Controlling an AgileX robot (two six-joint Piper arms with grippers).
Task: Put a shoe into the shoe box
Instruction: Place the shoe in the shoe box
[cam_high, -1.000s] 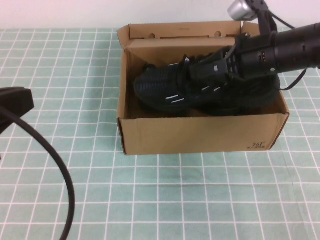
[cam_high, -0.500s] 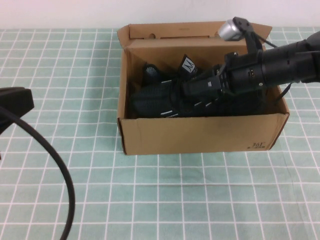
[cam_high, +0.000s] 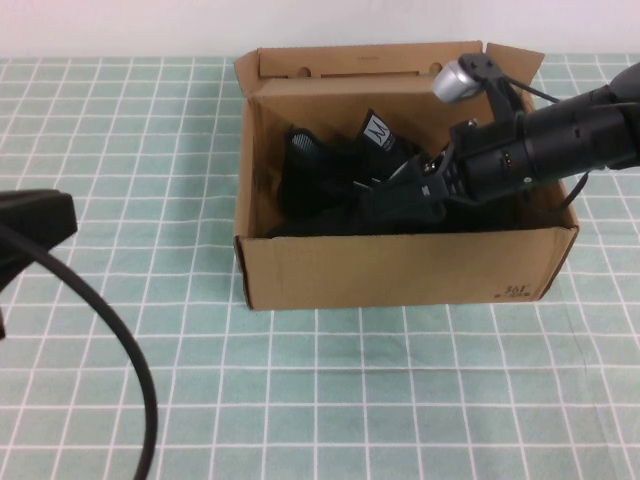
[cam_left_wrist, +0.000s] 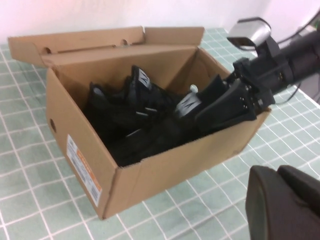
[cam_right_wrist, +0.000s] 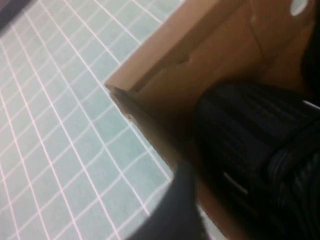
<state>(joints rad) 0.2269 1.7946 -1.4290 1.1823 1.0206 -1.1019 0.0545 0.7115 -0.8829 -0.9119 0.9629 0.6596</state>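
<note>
The right gripper (cam_high: 405, 197) reaches deep into the open cardboard shoe box (cam_high: 400, 268) at the frame's upper centre, opened to release the black sneaker (cam_high: 330, 185) so it settles on the box floor, low behind the front wall. The upright lid flap (cam_high: 350, 62) and side walls crowd the arm. The left gripper (cam_high: 35, 215) waits at the left edge; it is shut.
</note>
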